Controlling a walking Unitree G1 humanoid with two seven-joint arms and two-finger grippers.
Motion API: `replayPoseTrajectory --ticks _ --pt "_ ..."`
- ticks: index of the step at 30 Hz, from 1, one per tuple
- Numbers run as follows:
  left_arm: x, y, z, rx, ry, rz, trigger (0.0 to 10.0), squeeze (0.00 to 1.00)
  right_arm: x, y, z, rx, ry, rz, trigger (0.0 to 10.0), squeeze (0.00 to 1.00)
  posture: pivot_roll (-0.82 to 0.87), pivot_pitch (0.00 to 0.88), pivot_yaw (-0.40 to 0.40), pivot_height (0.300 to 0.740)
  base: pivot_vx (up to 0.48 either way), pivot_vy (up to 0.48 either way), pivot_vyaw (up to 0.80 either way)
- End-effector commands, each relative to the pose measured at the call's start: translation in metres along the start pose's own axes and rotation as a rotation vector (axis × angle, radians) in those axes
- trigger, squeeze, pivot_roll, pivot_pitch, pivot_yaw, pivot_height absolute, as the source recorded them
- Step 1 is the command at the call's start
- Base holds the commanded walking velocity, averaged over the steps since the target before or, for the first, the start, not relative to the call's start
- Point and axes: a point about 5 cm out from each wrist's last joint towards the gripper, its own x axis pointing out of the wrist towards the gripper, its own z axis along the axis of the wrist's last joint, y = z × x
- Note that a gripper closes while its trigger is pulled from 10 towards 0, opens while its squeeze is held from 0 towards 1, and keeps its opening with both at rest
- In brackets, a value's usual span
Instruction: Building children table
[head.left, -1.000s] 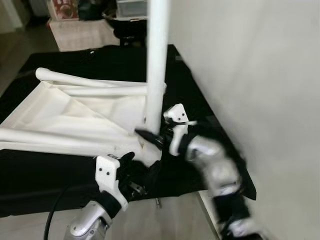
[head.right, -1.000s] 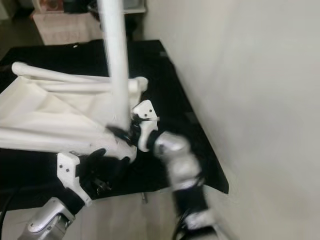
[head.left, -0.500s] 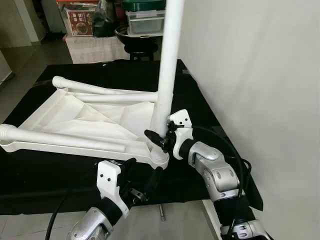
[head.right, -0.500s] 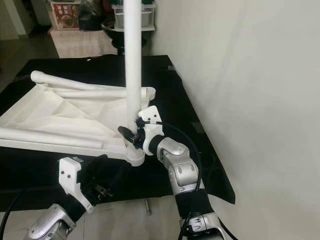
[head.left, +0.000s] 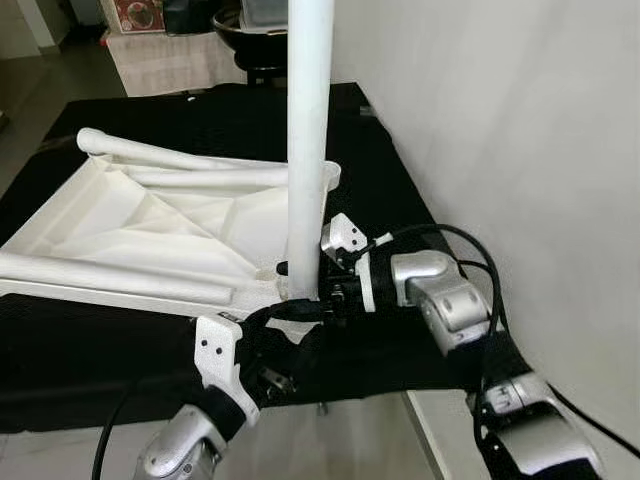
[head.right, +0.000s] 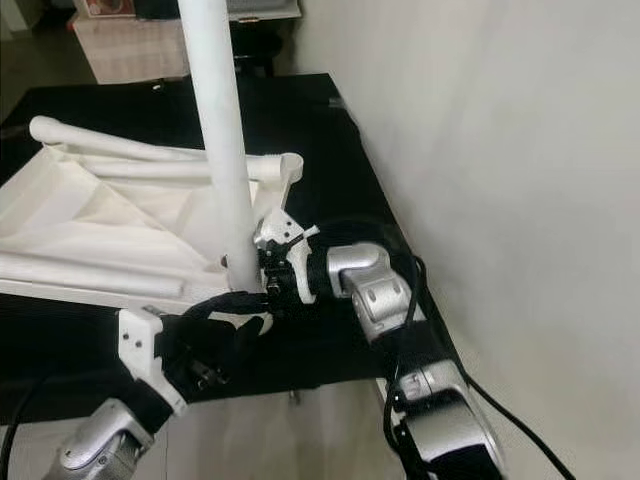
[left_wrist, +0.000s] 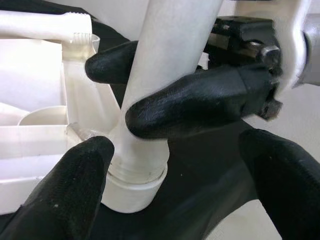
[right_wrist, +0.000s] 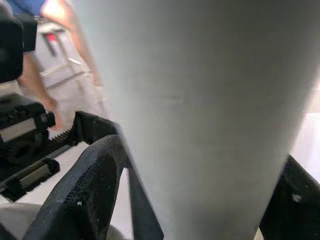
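Two pincers were working on one spot: the corner socket (left_wrist: 131, 187) of the white plastic children's table (head.left: 150, 230), which lay upside down on a black cloth (head.left: 390, 190) spread over the tabletop. No real containers on the cloth, except that round socket, which acted like a cup, with the foot of the upright white leg (head.left: 305, 150) seated in it. That leg was a smooth, matte tube, slightly tapered, standing pretty much vertical and running out past the top of the head views. The right pincer (head.left: 322, 296) came in from the right side and was pinching the leg just above the socket, one rubbery black finger (left_wrist: 195, 107) on each side of the tube. The left pincer (left_wrist: 170, 175) sat low at the near edge of the cloth with its fingers spread, one on each side of the socket's base, not clamped on anything. Other legs (head.left: 185, 178) of the same smooth white plastic lay flat along the underside's ribbed, triangular panels. A plain pale wall (head.left: 520, 150) ran along the right, and a small metal screw or bolt (head.right: 291, 397) lay on the light floor by the cloth's near edge.
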Motion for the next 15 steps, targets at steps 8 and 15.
replayPoseTrajectory --ticks 8,15 --pt "-0.004 -0.003 -0.001 -0.003 0.009 0.007 10.0 0.00 0.005 0.000 -0.002 0.034 -0.034 0.108 0.0 0.00 0.03 0.102 -0.043 0.740 0.000 0.000 0.00" --pt "-0.003 -0.004 0.000 -0.007 0.007 0.006 10.0 0.00 -0.004 -0.005 -0.007 0.023 -0.037 0.047 0.0 0.00 0.01 0.107 -0.042 0.740 0.000 0.000 0.00"
